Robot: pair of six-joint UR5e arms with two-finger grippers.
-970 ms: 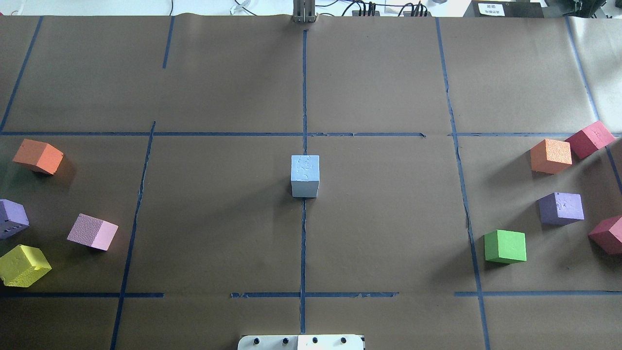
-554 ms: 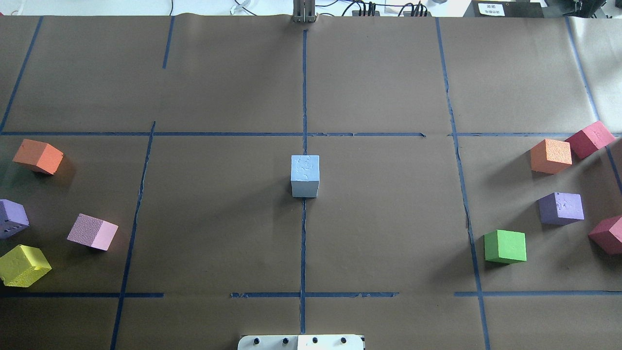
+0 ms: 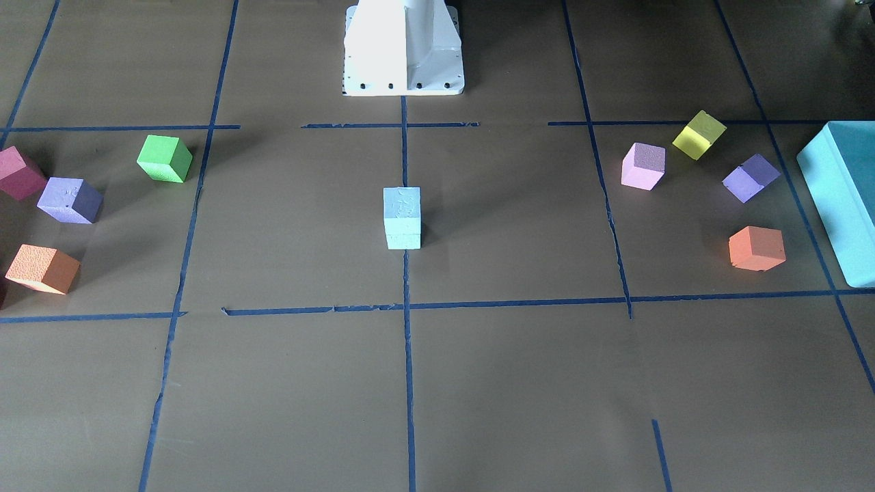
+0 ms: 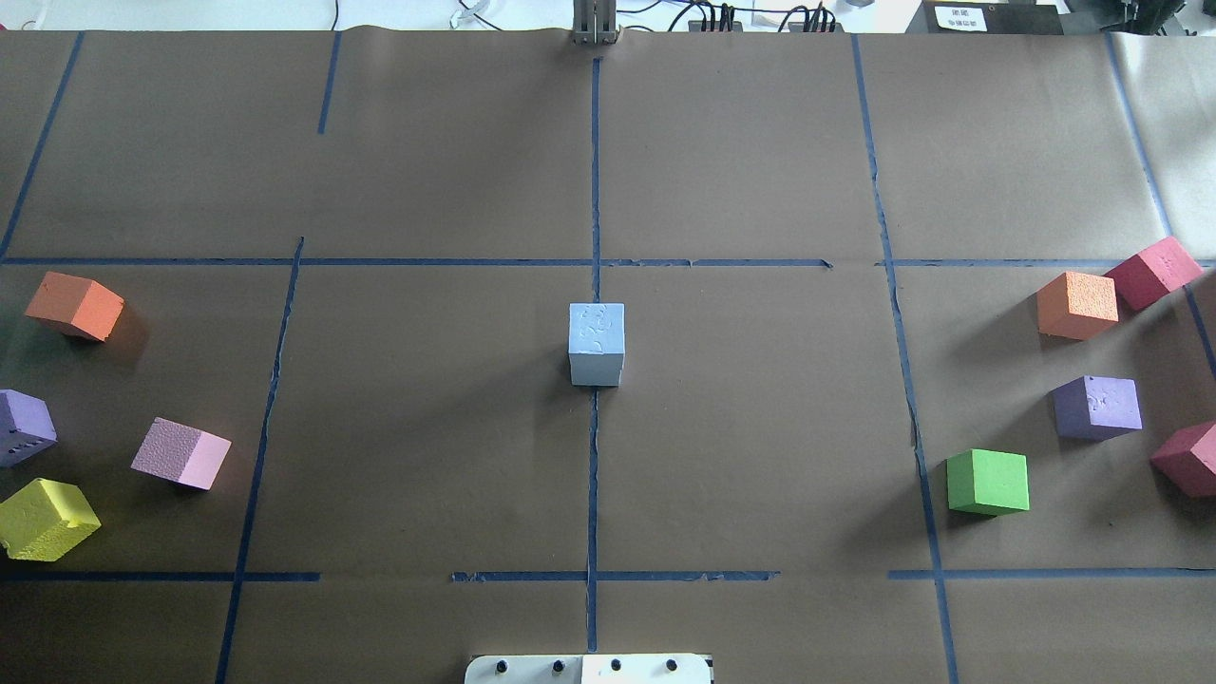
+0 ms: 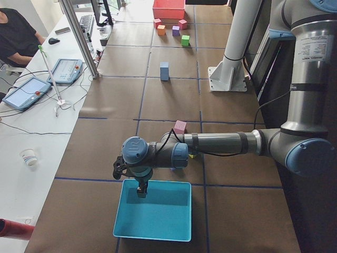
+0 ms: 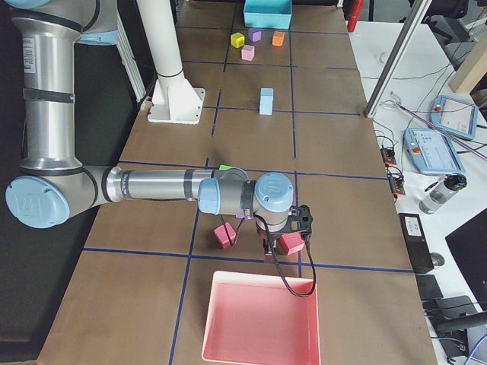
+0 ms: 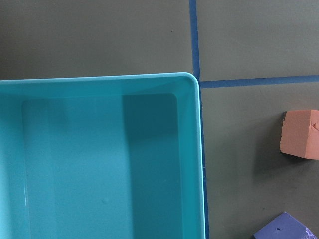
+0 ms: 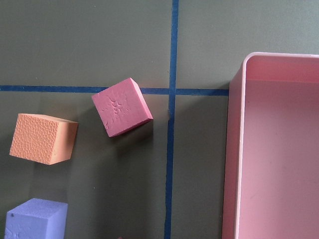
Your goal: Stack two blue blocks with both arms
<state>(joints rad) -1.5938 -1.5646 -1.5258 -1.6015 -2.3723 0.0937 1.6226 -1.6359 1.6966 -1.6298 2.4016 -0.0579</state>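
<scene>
The brown paper desk [image 4: 427,456] had two pale blue foam cubes [image 3: 402,219] stacked at its middle. The left pincer [image 5: 141,193] and right pincer [image 6: 268,257] hung far off; apart or together, I could not tell. It seemed best not to bump the stack.

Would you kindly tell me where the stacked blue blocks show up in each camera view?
Exterior front-facing: blue blocks at centre, on the middle tape line.
Overhead exterior: blue blocks at centre.
Exterior left: upper middle.
Exterior right: upper middle.
Left wrist-mounted: not in it.
Right wrist-mounted: not in it.
Shared landmark: the white pedestal base, on the same tape line as the stack.
</scene>
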